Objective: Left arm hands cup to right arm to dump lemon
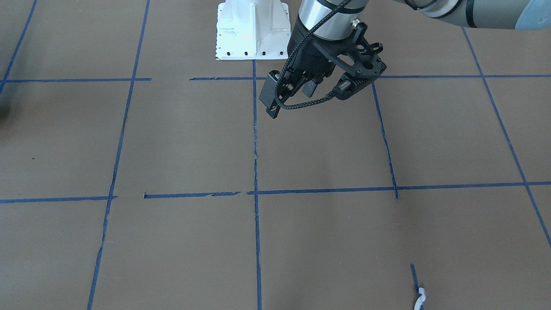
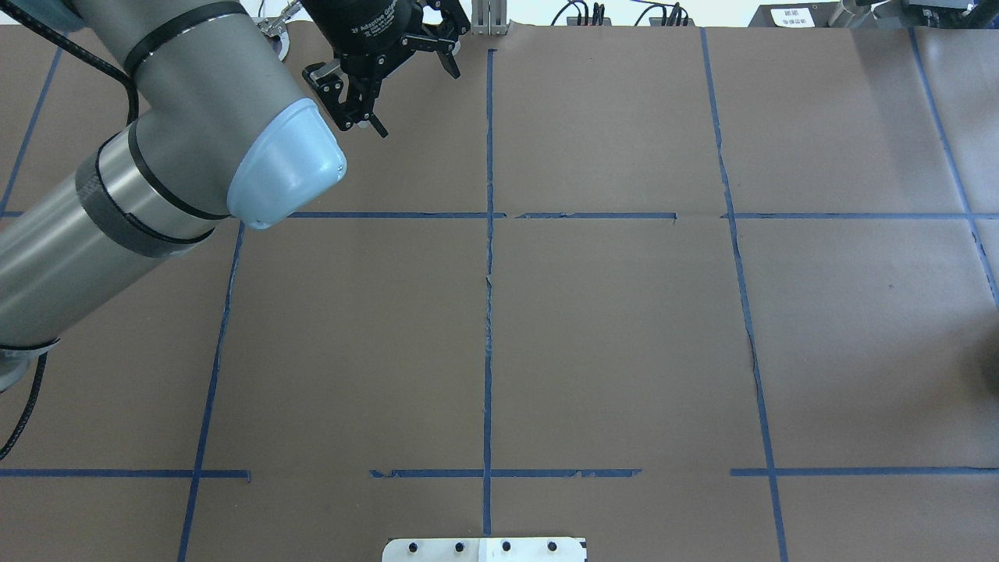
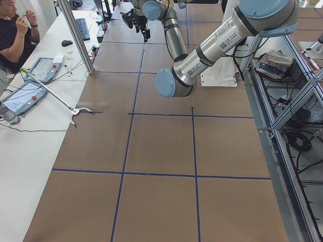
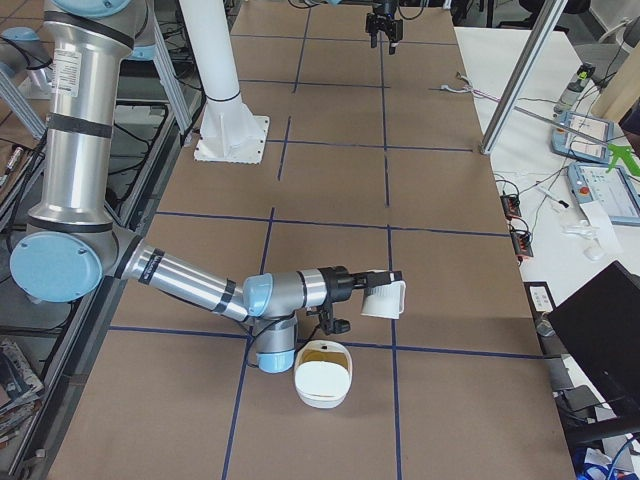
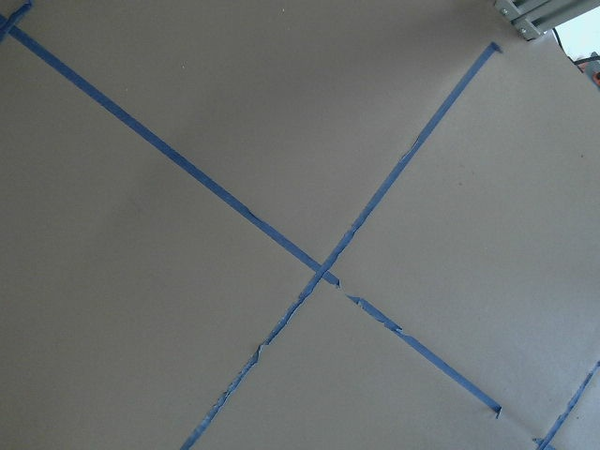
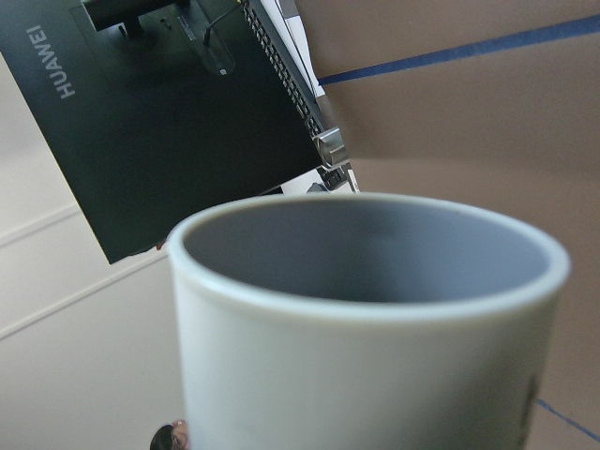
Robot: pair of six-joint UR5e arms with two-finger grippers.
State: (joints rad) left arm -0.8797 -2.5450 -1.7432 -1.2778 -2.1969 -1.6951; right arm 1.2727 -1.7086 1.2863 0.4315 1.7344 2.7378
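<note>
Left gripper (image 1: 289,92) hangs above the worktop (image 1: 181,142), jaws spread wide, nothing between them and touching nothing. Out at the robot's right end, the cup (image 4: 385,298) sits at the tip of the right gripper (image 4: 380,280), near a white bowl (image 4: 322,385). Those jaws are clamped on it.

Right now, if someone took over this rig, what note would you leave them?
Left end effector: open, empty, above the table.
Right end effector: cup at its tip, off the table; held in the jaws.
Yellowish thing, probably the lemon, lies in the white bowl nearby.
Done: hand-over, apparently the dump. Left: confirm the cup is empty, set it down.
</note>
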